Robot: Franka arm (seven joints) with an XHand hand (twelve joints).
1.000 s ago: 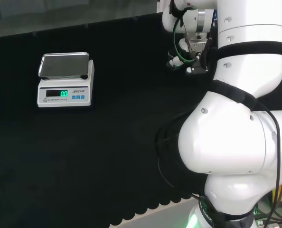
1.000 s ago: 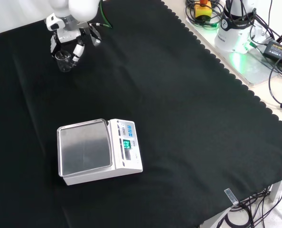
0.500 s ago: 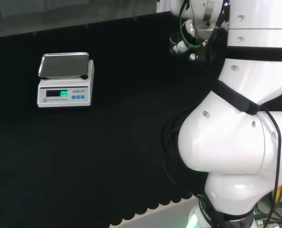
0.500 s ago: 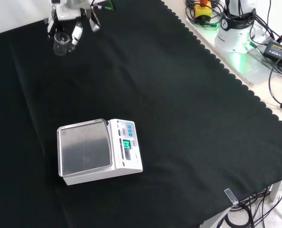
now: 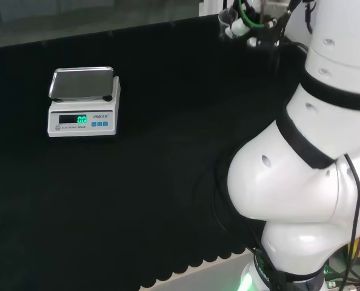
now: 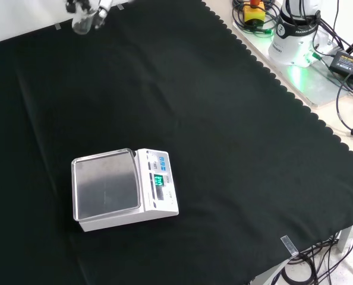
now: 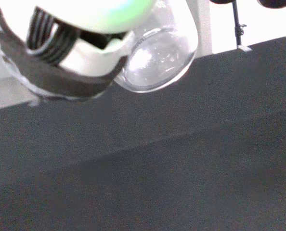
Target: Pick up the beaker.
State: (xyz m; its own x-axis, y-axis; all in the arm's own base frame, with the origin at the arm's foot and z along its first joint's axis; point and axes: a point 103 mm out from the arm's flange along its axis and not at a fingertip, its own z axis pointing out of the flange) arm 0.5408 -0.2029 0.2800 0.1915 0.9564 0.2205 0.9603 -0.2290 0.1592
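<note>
the beaker (image 6: pixel 81 24) is off the cloth, held up in the air at the top left of the front view, at the far end of the bench from the scale; the same beaker (image 5: pixel 228 25) shows at the top of the head view, just left of the arm's upper links. order of size follows.

black cloth (image 6: pixel 212 148): covers the bench, scalloped along its right edge in the front view. nothing rests on it under the beaker.

arm (image 5: pixel 301 182): large white links stand at the right of the head view, rising out of the top of it.

scale (image 6: pixel 124 187): white body, bare metal pan, lit green display. it sits on the cloth at lower left of centre in the front view, well apart from the beaker; in the head view the scale (image 5: pixel 83 101) sits at upper left.

hand (image 6: pixel 99 7): at the top edge of the front view, fingers curled round the beaker's upper part. in the wrist view the hand (image 7: pixel 80 53) lies against the glass side.

beaker, wrist view (image 7: pixel 157 57): clear glass, round base seen from below, dark cloth far beneath it. contents cannot be told.
</note>
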